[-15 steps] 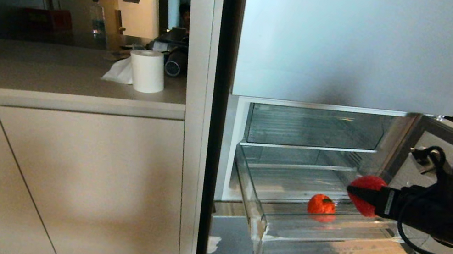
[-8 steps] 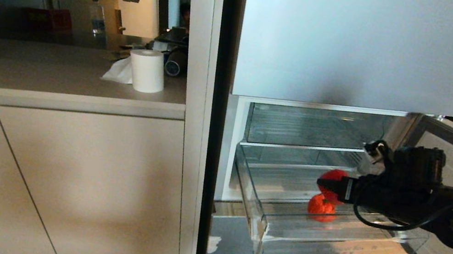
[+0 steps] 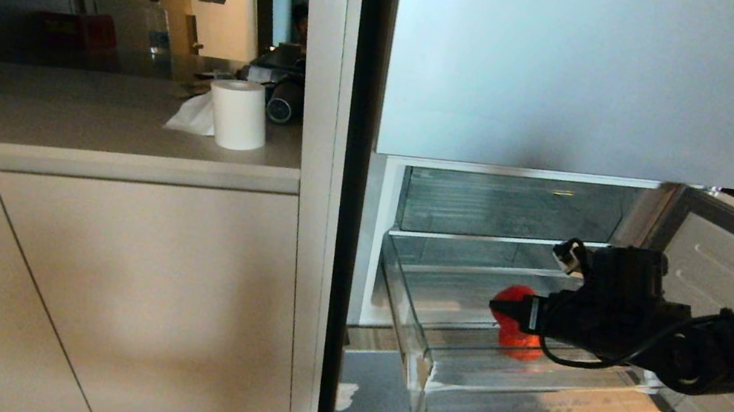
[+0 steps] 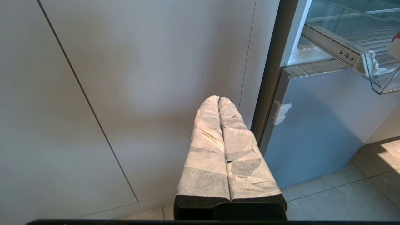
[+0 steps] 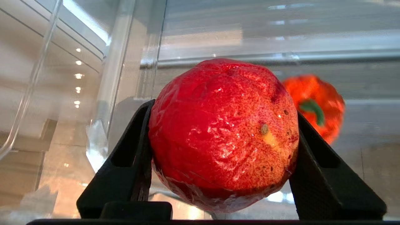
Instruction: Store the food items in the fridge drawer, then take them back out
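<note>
1. Right gripper (image 3: 507, 310) reaches in over the fridge drawer (image 3: 528, 404) from the open side, fingers (image 5: 131, 150) spread fairly wide and clamped on either flank of the round red fruit (image 5: 223, 134); fruit is off the floor, carried above the bin.
2. Second item, the orange-red pepper-like one (image 5: 315, 106) w/ green stem, already lies on the ribbed floor just behind and beside the held fruit (in the head view it is mostly hidden by the gripper).
3. Risk A: lowering straight down could land the fruit on the pepper, knocking it or leaving the fruit perched and rolling. Cause: the two are very near each other.
4. Risk B: glossy skin, grip only at two side contacts; a jolt against the tall clear front wall may slip it out early.
5. Risk C: round fruit released from height may roll on the ribs toward the wall. Judgement: release low, offset from the pepper.
6. Left gripper (image 4: 223, 147) parked by the cabinet front (image 4: 125, 78), padded fingers pressed together, holding nothing.
</note>
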